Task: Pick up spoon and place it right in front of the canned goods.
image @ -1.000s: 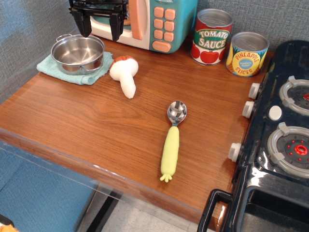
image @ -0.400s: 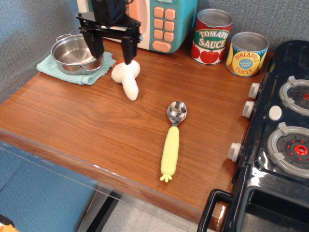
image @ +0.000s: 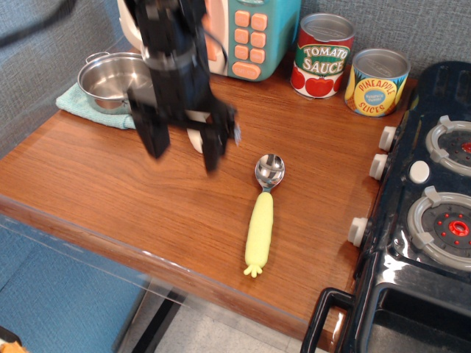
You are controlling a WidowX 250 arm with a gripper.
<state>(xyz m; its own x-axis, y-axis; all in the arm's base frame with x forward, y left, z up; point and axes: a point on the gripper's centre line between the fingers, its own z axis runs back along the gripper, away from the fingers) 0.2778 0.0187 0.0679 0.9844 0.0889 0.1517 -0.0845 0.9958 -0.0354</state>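
The spoon (image: pixel 262 217) lies flat on the wooden counter (image: pixel 110 184), shiny bowl toward the back, pale yellow-green handle toward the front edge. The canned goods stand at the back right: the red-and-white Tomato Sauce can (image: pixel 322 56) and the shorter yellow Pineapple Slices can (image: pixel 376 81). My black gripper (image: pixel 184 153) hangs open and empty above the counter, left of the spoon's bowl, its two fingers (image: pixel 212 147) spread wide. It is blurred. It hides most of the plush mushroom.
A steel pot (image: pixel 110 77) sits on a teal cloth (image: pixel 88 109) at the back left. A toy microwave (image: pixel 246 33) stands behind. A black toy stove (image: pixel 434 198) fills the right side. The counter's front edge runs diagonally below the spoon.
My gripper has come forward and down from the back near the microwave, past the pot and mushroom, toward the spoon. It stays open. The spoon and cans have not moved.
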